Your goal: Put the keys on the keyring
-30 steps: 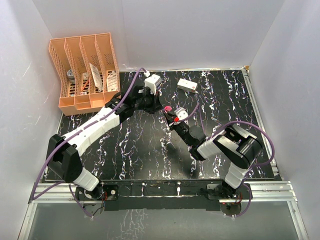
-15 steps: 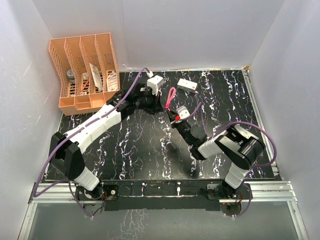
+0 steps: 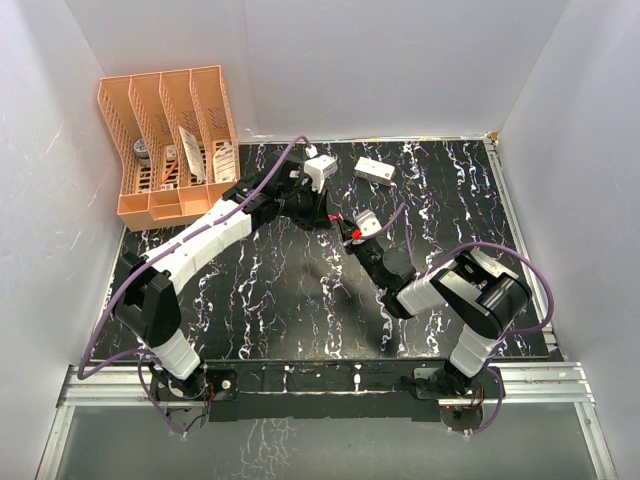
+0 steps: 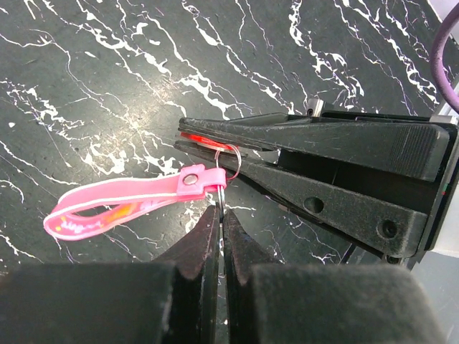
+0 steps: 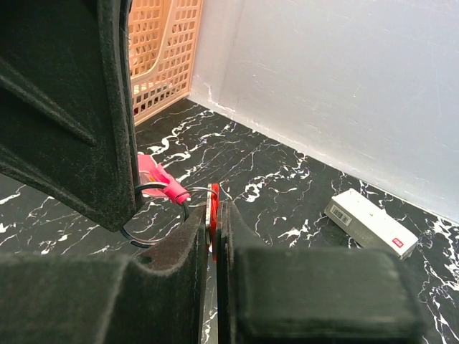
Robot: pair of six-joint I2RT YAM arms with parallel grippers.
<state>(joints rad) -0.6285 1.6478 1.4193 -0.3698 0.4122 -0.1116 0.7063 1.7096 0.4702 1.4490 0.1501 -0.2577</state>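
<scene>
My left gripper [image 4: 221, 209] is shut on the thin metal keyring [image 4: 223, 192], and its slim pink tag [image 4: 122, 204] trails off to the left above the table. My right gripper [image 5: 217, 208] is shut on the red-headed key [image 5: 214, 213], with a pale metal piece pressed flat beside it. In the left wrist view the red key [image 4: 204, 139] shows between the right gripper's long black fingers [image 4: 323, 208], touching the ring's top. In the top view both grippers meet mid-table, the left gripper [image 3: 330, 214] just beside the right gripper [image 3: 349, 233].
A white box with red marks [image 3: 372, 170] lies on the black marbled table [image 3: 260, 290] behind the grippers, and the box [image 5: 369, 223] shows in the right wrist view too. An orange file organizer [image 3: 170, 140] stands at the back left. White walls enclose the table.
The left arm is holding the keyring up against the key in the right gripper. The pink tag, standing up half a second ago, now barely shows from above.
</scene>
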